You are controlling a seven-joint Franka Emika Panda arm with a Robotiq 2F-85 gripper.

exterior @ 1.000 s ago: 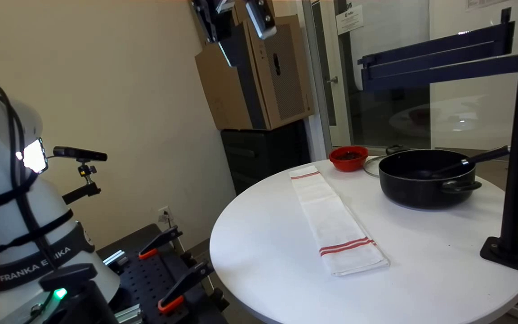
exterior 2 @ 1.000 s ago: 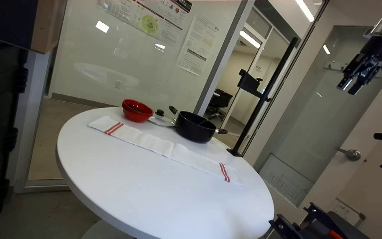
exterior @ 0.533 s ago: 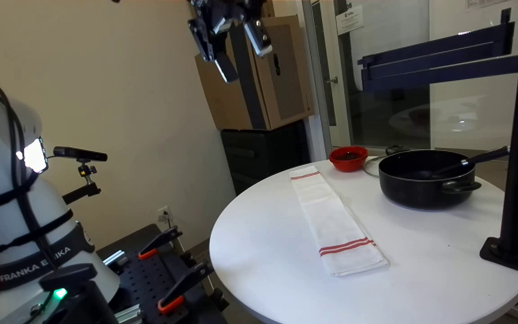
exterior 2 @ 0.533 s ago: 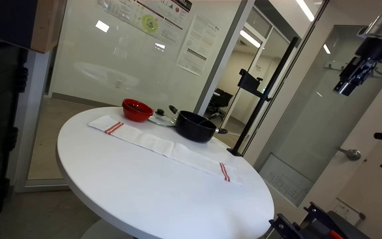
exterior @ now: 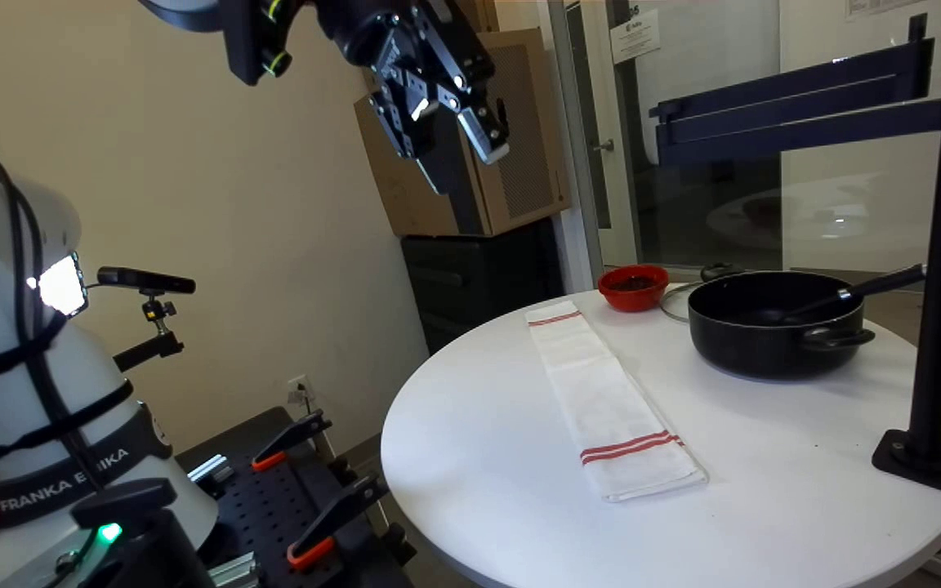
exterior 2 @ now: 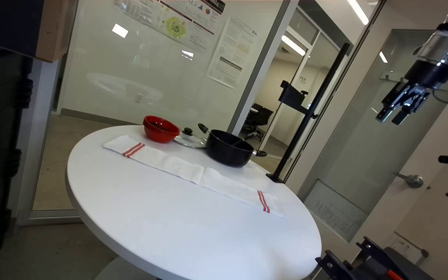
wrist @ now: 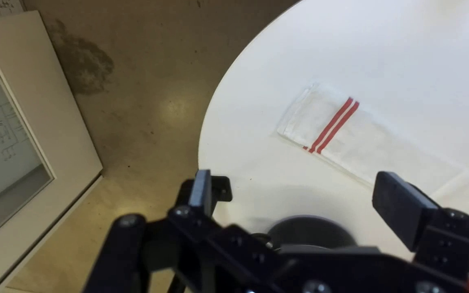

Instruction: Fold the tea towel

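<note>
The tea towel is a long, narrow strip of white cloth with red stripes near both ends. It lies flat, in folded layers, on the white round table (exterior: 470,465). It shows in both exterior views (exterior: 613,392) (exterior 2: 181,169) and in the wrist view (wrist: 393,146), where its far end runs out of frame. My gripper (exterior: 467,168) is open and empty, high in the air and well apart from the towel. It also shows in an exterior view (exterior 2: 390,118) at the upper right. In the wrist view (wrist: 293,179) its fingers stand wide apart.
A black pan (exterior: 773,343) with a utensil in it stands beside the towel. A red bowl (exterior 2: 161,130) and a glass lid (exterior 2: 190,140) stand near the towel's far end. A black post (exterior: 936,245) with a horizontal arm is clamped to the table's edge.
My gripper has come down and further into view, and in an exterior view it has moved left. It stays open. The towel, pan and bowl have not moved.
</note>
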